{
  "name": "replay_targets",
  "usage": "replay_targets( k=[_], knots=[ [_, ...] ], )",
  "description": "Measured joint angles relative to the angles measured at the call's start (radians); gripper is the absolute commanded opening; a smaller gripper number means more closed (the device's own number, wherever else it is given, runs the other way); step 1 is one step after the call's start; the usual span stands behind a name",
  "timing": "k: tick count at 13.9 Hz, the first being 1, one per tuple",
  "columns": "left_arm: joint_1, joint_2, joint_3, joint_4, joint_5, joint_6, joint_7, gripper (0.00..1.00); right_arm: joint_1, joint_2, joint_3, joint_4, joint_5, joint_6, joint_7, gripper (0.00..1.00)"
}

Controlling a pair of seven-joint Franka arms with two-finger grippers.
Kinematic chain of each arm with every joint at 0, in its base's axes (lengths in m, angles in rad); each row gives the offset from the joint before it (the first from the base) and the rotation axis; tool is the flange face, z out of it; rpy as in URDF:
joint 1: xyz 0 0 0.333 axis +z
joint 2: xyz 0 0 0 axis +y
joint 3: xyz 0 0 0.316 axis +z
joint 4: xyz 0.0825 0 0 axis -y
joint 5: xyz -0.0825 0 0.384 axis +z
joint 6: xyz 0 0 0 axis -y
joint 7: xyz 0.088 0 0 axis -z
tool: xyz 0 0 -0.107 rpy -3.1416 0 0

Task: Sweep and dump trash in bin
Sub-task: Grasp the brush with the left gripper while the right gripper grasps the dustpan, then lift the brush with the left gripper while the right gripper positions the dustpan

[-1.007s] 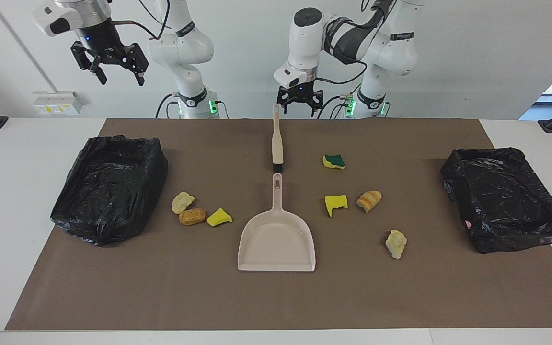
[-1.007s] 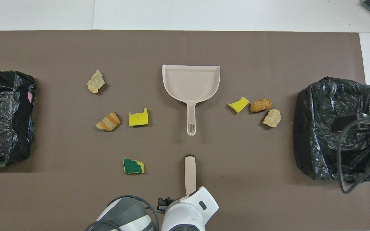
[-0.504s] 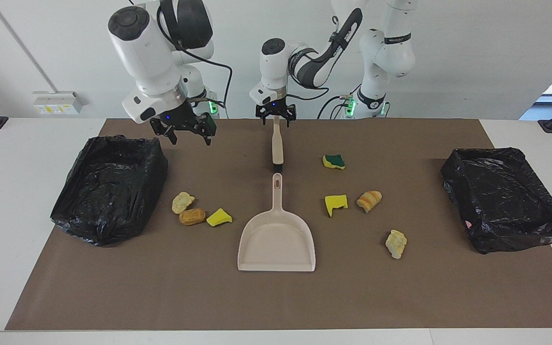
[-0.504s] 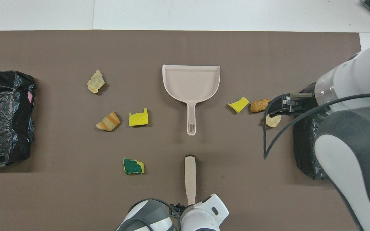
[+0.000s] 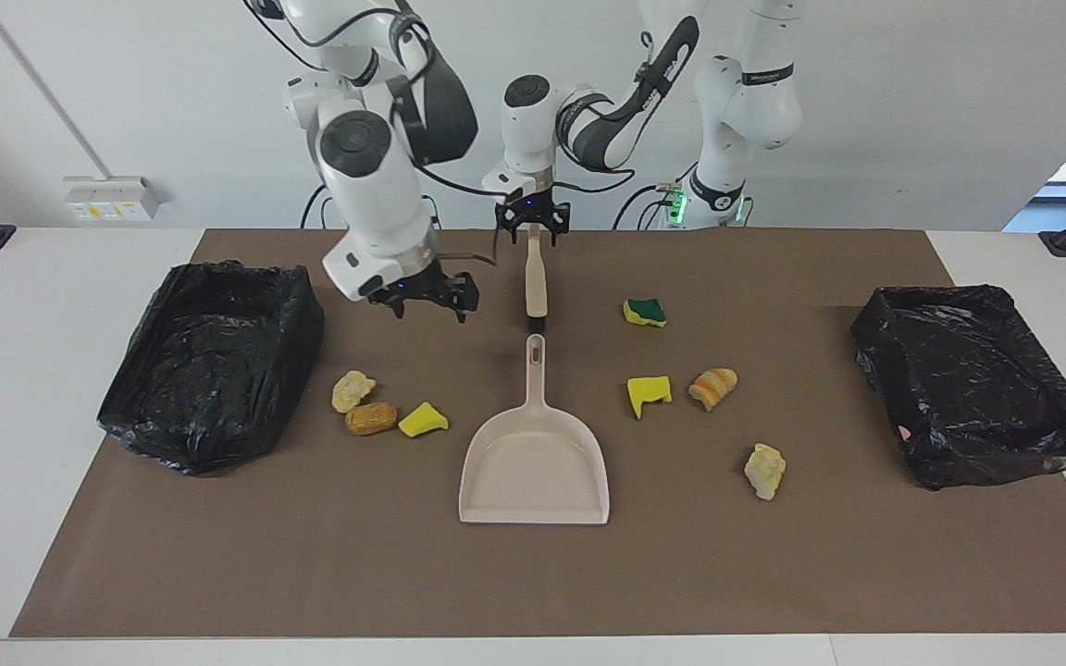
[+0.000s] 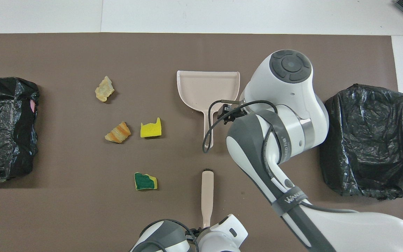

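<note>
**Facing view: brush pickup, dustpan not yet taken**

Obs.: The left gripper (image 5: 533,231) sits at the end of the brush (image 5: 536,277) handle nearest the robots. It is still closing on the handle. The brush lies flat on the mat, in line with the dustpan (image 5: 533,462), bristle end just short of the pan's handle. The right gripper (image 5: 428,301) hangs wide and empty over the mat, between the bin (image 5: 209,361) at the right arm's end and the brush.

Trash: all on the mat, none in the pan. Three scraps (image 5: 371,418) lie between that bin and the dustpan. Four scraps (image 5: 649,390) lie spread toward the left arm's end.

Advice:
- Confirm a firm hold before you lift. A grip this close to the handle's tip will probably let the brush swing.
- Lift straight up, so the bristles do not nudge the dustpan.
- Bring the right gripper to the pan's handle, clear of the three scraps.
- Brace the pan before you sweep.
</note>
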Motion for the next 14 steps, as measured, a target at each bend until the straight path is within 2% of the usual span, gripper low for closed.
replay_targets(
  k=[5,8,14],
  knots=[
    [0.026,-0.041,0.018,0.004,0.001,-0.122,0.047,0.00,0.037,0.074,0.000,0.005,0.009,0.055,0.005,1.00],
    [0.119,-0.085,0.031,0.004,0.003,-0.210,0.134,0.00,0.037,0.082,0.002,0.006,0.011,0.059,-0.009,1.00],
    [0.311,-0.094,0.035,0.001,0.005,-0.333,0.365,0.00,0.044,0.086,0.019,0.007,0.017,0.060,-0.010,1.00]
  ],
)
